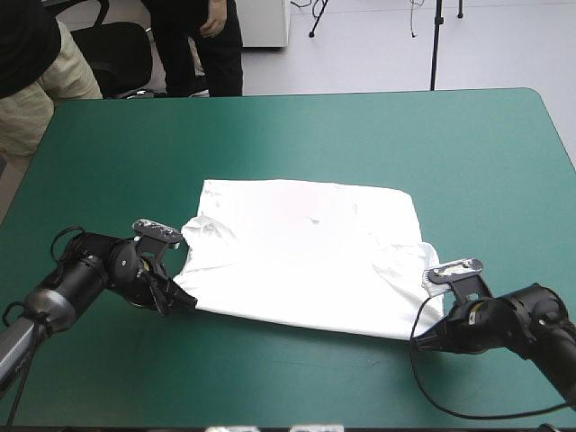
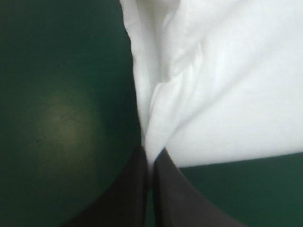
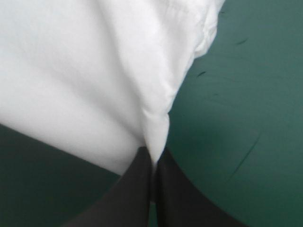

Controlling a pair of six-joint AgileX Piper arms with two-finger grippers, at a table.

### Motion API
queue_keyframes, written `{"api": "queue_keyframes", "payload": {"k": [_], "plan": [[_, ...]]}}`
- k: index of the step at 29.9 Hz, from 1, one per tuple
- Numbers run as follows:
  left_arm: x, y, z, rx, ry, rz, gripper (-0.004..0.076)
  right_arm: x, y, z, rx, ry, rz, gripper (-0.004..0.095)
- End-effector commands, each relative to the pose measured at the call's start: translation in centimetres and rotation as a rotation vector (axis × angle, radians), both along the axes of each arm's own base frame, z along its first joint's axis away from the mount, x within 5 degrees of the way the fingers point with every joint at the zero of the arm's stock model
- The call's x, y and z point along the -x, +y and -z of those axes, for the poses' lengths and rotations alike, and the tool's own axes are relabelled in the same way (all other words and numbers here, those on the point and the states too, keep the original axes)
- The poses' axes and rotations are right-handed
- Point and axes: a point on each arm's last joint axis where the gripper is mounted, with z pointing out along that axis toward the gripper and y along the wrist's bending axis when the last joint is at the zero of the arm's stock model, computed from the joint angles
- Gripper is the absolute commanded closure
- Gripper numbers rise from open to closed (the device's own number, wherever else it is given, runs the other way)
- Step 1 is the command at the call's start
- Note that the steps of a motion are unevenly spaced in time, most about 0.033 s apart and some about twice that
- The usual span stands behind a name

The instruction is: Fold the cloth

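White T-shirt (image 1: 306, 256) lies spread flat at the middle of the teal-green table (image 1: 360, 135). The left gripper (image 1: 184, 301) pinches its near left corner, jaws all but closed on the fabric. The right gripper (image 1: 438, 317) clamps the near right corner likewise, the cloth puckered there.
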Motion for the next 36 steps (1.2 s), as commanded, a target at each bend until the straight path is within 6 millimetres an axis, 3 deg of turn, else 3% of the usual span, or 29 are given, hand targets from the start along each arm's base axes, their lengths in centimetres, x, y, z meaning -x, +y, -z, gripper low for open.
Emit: {"api": "queue_keyframes", "payload": {"k": [1, 5, 11, 17, 24, 30, 36], "plan": [[1.0, 0.4, -2.3, 0.006, -0.082, 0.008, 0.0733, 0.9, -0.5, -2.7, -0.037, -0.103, 0.028, 0.0926], [0.6, 0.3, -3.4, 0.016, -0.120, 0.008, 0.0733, 0.8, -0.4, -4.9, -0.065, -0.161, 0.034, 0.0925], [-2.1, -0.5, -4.9, 0.047, -0.217, -0.008, 0.0733, -2.0, 0.2, -7.1, -0.042, -0.248, 0.020, 0.0926], [-6.4, -1.2, -5.9, 0.016, -0.272, -0.008, 0.0733, -7.3, 0.8, -7.8, -0.021, -0.323, 0.033, 0.0925], [-12.3, -2.0, -6.8, -0.028, -0.403, -0.037, 0.0733, -14.5, -0.3, -7.1, -0.083, -0.301, 0.034, 0.0925], [-16.9, -3.0, -5.8, -0.032, -0.431, -0.039, 0.0733, -19.6, -0.8, -6.0, -0.123, -0.274, 0.049, 0.0925], [-19.9, -2.5, -4.6, -0.028, -0.462, -0.078, 0.0733, -22.7, -0.6, -5.9, -0.127, -0.290, 0.054, 0.0908]]}}
